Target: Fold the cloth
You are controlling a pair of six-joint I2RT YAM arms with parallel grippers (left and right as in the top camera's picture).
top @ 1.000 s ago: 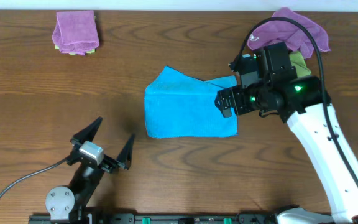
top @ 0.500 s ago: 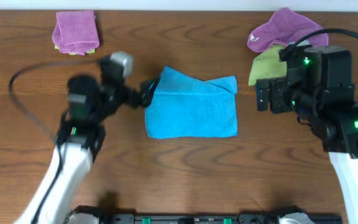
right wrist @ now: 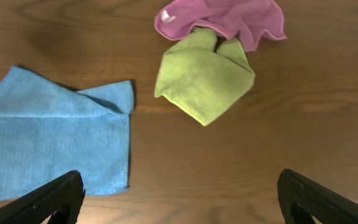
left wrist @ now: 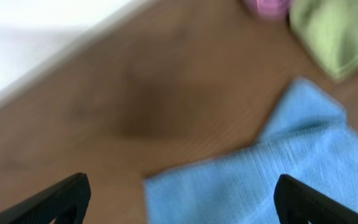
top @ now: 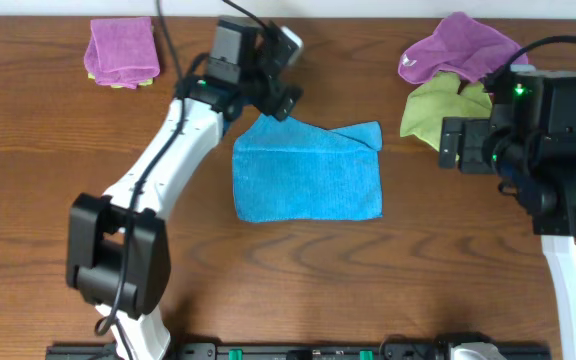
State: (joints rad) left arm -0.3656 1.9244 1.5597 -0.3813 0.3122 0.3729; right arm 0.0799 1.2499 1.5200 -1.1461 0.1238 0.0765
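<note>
The sky-blue cloth (top: 308,172) lies flat in the middle of the table, folded over, with a slanted top edge and a small flap at its far right corner. My left gripper (top: 286,78) hovers open just beyond the cloth's far left corner. In the blurred left wrist view the cloth (left wrist: 278,177) fills the lower right, partly between the wide fingers, and my left gripper (left wrist: 182,202) holds nothing. My right gripper (top: 449,146) stands open to the right of the cloth, apart from it. My right gripper (right wrist: 179,199) is over bare wood, beside the cloth's (right wrist: 48,143) right edge.
A yellow-green cloth (top: 443,105) and a crumpled purple cloth (top: 460,50) lie at the far right, close to my right arm. A folded purple cloth (top: 121,50) sits at the far left. The table's far edge (left wrist: 55,56) runs just behind my left gripper.
My right gripper has drawn back to the right, off the cloth's right edge. My left arm has swung from the table's front left up to the cloth's far left corner.
</note>
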